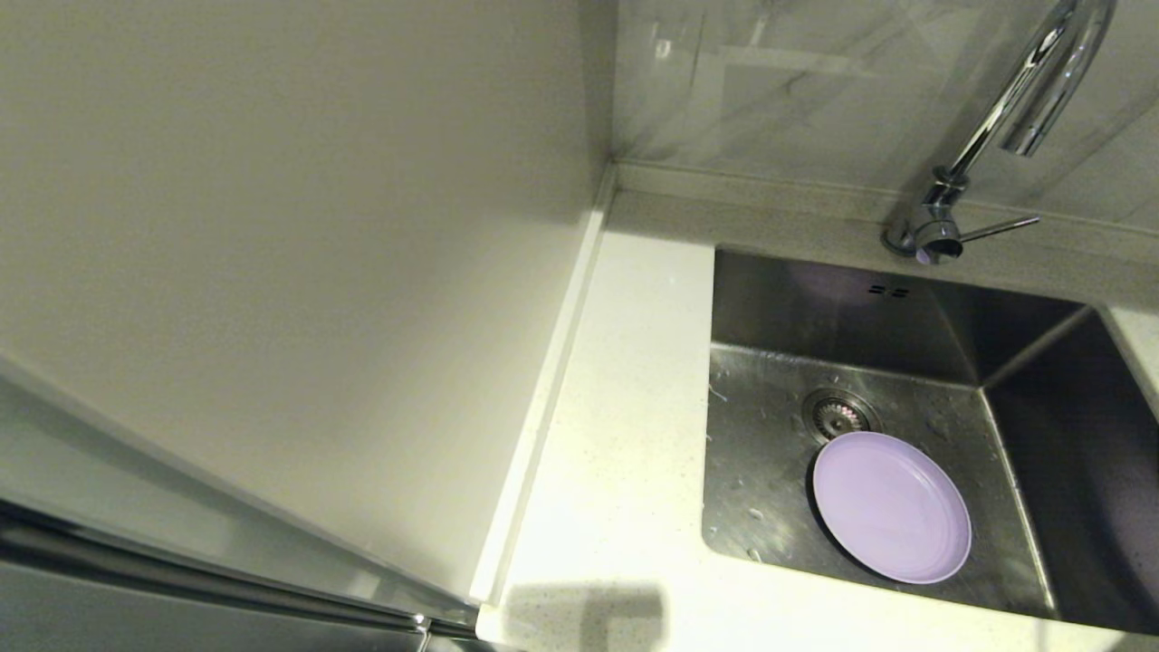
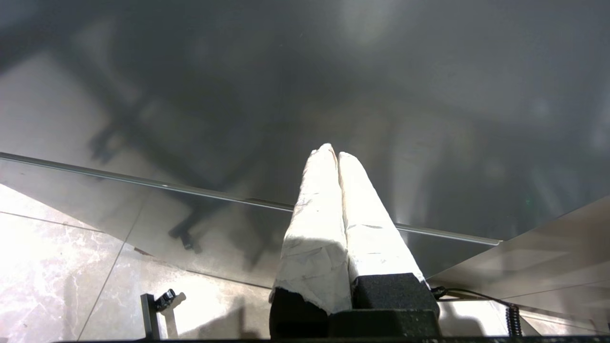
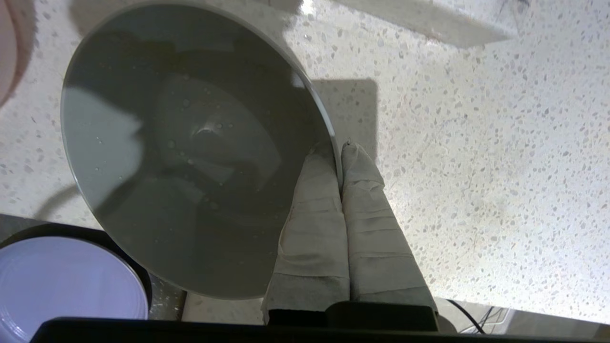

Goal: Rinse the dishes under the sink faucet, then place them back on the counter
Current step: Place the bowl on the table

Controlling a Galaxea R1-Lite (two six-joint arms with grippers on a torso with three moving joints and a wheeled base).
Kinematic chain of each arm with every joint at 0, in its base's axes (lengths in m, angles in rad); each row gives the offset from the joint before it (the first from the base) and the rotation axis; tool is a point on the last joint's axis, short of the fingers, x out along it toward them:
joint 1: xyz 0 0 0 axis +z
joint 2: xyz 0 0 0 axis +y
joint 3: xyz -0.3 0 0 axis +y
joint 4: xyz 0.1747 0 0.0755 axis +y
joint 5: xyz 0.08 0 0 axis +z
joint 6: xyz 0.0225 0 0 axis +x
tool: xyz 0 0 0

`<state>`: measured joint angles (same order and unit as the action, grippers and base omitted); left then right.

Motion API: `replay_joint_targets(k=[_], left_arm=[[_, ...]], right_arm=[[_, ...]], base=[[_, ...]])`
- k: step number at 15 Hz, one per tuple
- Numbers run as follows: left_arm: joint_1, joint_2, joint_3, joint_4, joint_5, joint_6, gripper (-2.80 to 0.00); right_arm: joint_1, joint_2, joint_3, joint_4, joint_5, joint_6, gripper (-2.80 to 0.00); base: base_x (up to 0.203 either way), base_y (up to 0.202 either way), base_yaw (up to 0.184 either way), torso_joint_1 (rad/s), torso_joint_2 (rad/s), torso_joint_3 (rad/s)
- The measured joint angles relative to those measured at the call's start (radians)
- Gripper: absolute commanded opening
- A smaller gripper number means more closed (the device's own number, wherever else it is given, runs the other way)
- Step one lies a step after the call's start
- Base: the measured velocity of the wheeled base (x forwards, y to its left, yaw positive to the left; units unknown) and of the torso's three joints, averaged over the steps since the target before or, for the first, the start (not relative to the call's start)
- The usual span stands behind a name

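Observation:
The lilac plate point(image 1: 892, 507) lies flat on the floor of the steel sink point(image 1: 815, 308), just in front of the drain strainer point(image 1: 838, 412). The chrome faucet point(image 1: 1005, 109) arches over the sink's back right, and no water shows running. Neither gripper appears in the head view. In the right wrist view my right gripper point(image 3: 337, 145) is shut on the rim of the wet blue-green bowl point(image 3: 190, 143), tilted over the speckled counter point(image 3: 476, 143). An edge of the pink bowl point(image 3: 12, 47) shows beside it, and the lilac plate point(image 3: 62, 281) lies below. My left gripper point(image 2: 336, 151) is shut and empty, away from the sink.
A cream wall panel point(image 1: 272, 226) borders the counter point(image 1: 625, 407) on the left behind a raised edge strip point(image 1: 543, 398). The faucet's thin lever point(image 1: 1000, 226) points right. Below the left gripper are a grey cabinet front point(image 2: 429, 95) and tiled floor point(image 2: 57, 267).

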<state>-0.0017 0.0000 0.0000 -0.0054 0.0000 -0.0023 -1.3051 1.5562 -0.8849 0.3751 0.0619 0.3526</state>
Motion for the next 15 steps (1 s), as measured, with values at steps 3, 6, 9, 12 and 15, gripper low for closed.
replay_joint_targets(k=[3, 6, 9, 12, 15], left_arm=[[0.000, 0.000, 0.000, 0.000, 0.000, 0.000, -2.80], [0.000, 0.000, 0.000, 0.000, 0.000, 0.000, -2.80], [0.000, 0.000, 0.000, 0.000, 0.000, 0.000, -2.80], [0.000, 0.000, 0.000, 0.000, 0.000, 0.000, -2.80], [0.000, 0.000, 0.000, 0.000, 0.000, -0.001, -2.80]], right_arm=[[0.000, 0.001, -0.010, 0.000, 0.000, 0.000, -2.80], [0.000, 0.000, -0.013, 0.000, 0.000, 0.000, -2.80], [0.001, -0.001, -0.018, 0.000, 0.000, 0.000, -2.80], [0.001, 0.003, -0.021, -0.001, 0.003, -0.030, -2.80], [0.002, 0.009, -0.023, -0.001, 0.016, -0.040, -2.80]], base=[[0.000, 0.000, 0.000, 0.000, 0.00, 0.000], [0.000, 0.000, 0.000, 0.000, 0.00, 0.000], [0.000, 0.000, 0.000, 0.000, 0.00, 0.000], [0.000, 0.000, 0.000, 0.000, 0.00, 0.000], [0.000, 0.000, 0.000, 0.000, 0.00, 0.000]])
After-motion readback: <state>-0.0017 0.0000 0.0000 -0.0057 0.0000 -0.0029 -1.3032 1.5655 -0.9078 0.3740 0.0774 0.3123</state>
